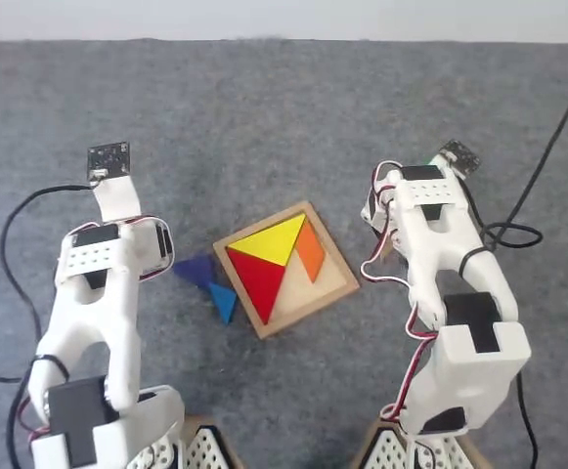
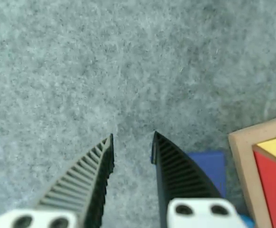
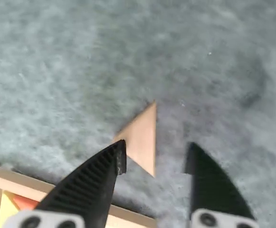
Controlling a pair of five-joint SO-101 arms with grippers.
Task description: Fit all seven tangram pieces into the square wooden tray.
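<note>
The square wooden tray (image 1: 334, 284) lies at the table's middle, holding a yellow triangle (image 1: 269, 242), a red triangle (image 1: 257, 277) and an orange parallelogram (image 1: 310, 251). A dark blue piece (image 1: 196, 269) and a light blue triangle (image 1: 223, 300) lie on the carpet just left of it. My left gripper (image 2: 132, 141) is open over bare carpet, with the dark blue piece (image 2: 214, 166) beside its black finger and the tray's corner (image 2: 242, 151) beyond. My right gripper (image 3: 157, 149) is open just off the tray's right side. A tan triangle (image 3: 142, 137) lies flat on the carpet between its fingertips.
Grey carpet covers the table. The left arm (image 1: 98, 293) stands left of the tray and the right arm (image 1: 450, 274) right of it. Black cables (image 1: 518, 233) trail beside the right arm. Open carpet stretches behind the tray.
</note>
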